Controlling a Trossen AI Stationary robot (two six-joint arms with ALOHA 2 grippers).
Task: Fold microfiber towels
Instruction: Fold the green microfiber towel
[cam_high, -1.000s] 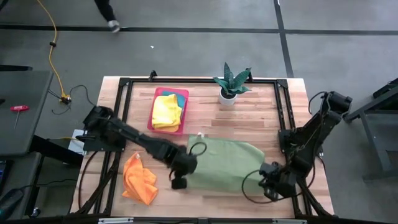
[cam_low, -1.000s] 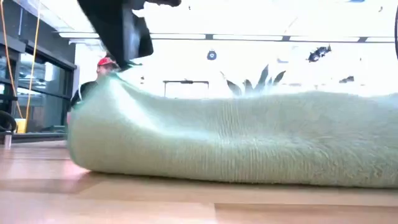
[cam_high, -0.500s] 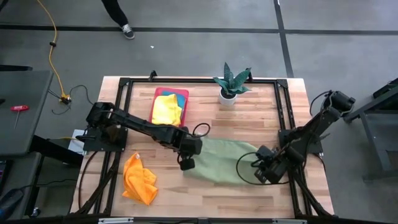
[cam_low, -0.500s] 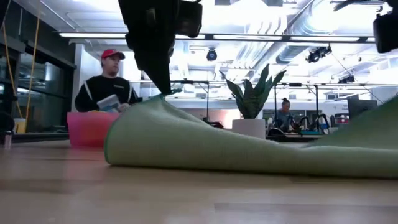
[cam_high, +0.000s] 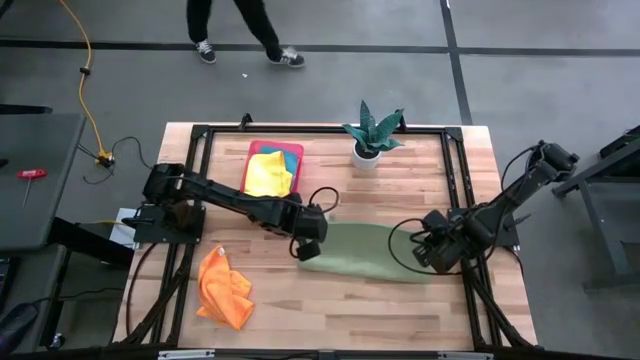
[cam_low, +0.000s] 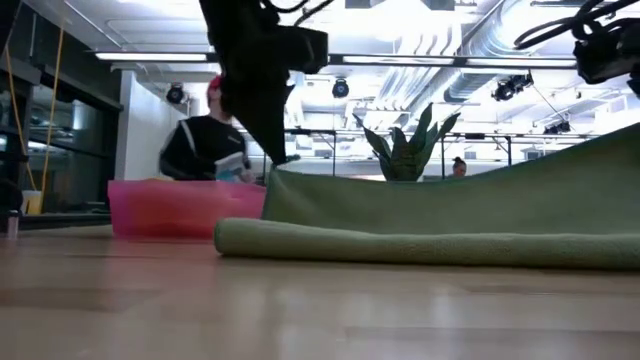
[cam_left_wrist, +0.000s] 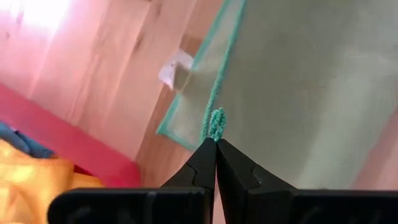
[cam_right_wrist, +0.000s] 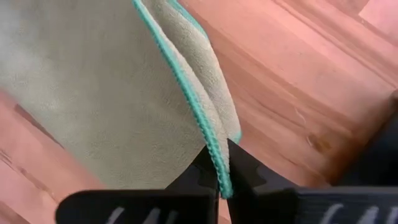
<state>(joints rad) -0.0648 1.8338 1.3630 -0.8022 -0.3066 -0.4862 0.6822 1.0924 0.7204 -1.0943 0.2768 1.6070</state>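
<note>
Two grippers each pinch one end of the green towel (cam_high: 362, 255), and from above it now looks like a narrow strip across the middle of the table (cam_high: 400, 185). A second ago it lay wide and flat, so the near edge has been carried over toward the far edge. The left gripper (cam_high: 306, 247) is at the strip's left end and the right gripper (cam_high: 437, 252) at its right end. The orange towel (cam_high: 225, 288) lies crumpled near the front left, and a yellow towel (cam_high: 268, 177) sits in the pink tray (cam_high: 259, 150) at the back, with a bit of teal towel (cam_high: 291, 158) peeking out. A plant (cam_high: 372, 133) stands beside the tray. From table height, the green towel (cam_low: 430, 220) has a rolled fold resting on the wood and a top layer held up in the air, higher on the right. A person (cam_low: 205, 145) is behind the tray (cam_low: 160, 205). The left wrist view shows the left gripper (cam_left_wrist: 216, 146) with fingers pressed together on a bunched teal-stitched edge of the towel (cam_left_wrist: 298, 87). The right wrist view shows the right gripper (cam_right_wrist: 219, 168) with its fingers closed on two layers of towel (cam_right_wrist: 93, 81) edge. I think the first fold is almost done, and the held edge needs to be laid down next.
</note>
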